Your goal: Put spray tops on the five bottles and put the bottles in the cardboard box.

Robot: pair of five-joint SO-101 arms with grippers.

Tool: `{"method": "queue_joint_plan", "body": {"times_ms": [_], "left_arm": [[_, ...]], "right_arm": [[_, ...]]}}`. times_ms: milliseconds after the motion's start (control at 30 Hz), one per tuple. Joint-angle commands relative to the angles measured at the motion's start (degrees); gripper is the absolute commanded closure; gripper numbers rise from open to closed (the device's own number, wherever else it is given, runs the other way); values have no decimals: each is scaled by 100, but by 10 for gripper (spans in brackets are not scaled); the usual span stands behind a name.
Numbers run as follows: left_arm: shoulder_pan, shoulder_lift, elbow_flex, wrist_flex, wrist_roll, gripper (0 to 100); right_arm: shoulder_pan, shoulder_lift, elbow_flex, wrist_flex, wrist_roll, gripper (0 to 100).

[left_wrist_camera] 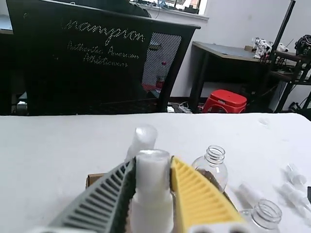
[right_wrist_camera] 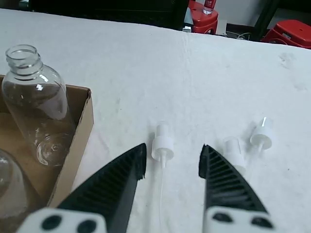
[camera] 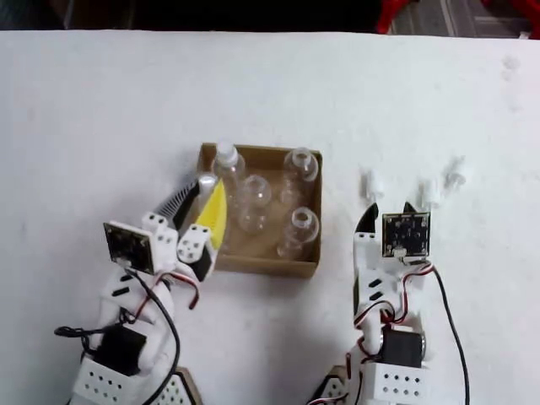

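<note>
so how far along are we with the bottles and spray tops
Done: one clear plastic bottle with a white spray top stands in the brown cardboard box. In hand: the left gripper is shut on a second spray top at the box's edge. Left: three open bottles in the box need tops; three loose spray tops lie by the open right gripper.

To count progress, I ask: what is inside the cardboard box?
Three open bottles and one bottle with a spray top stand inside the cardboard box. The left gripper, shut on another spray top, covers what is beneath it.
</note>
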Motion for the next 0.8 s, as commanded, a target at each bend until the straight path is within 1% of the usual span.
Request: {"method": "queue_joint_plan", "body": {"times_ms": [0, 133, 233, 433, 500, 600, 700, 767], "left_arm": [[40, -57, -149, 316, 79, 827], [40, -57, -642, 888, 114, 823], [40, -57, -1020, 1152, 123, 823], [40, -22, -1618, 1284, 141, 823], [66, -13, -1890, 1600, 273, 823], [75, -4, -2426, 2356, 527, 823], [66, -4, -2945, 2980, 571, 823], [48, 4, -3200, 3244, 571, 823]], "right_arm": [[4, -22, 53, -22, 70, 840], [4, -22, 53, -22, 70, 840], [4, -22, 53, -22, 70, 840], [4, -22, 53, -22, 70, 840], [4, -22, 53, -13, 70, 840], [4, -22, 53, -4, 70, 840], [4, -22, 53, -4, 70, 840], [4, -22, 53, -4, 70, 840]]}}
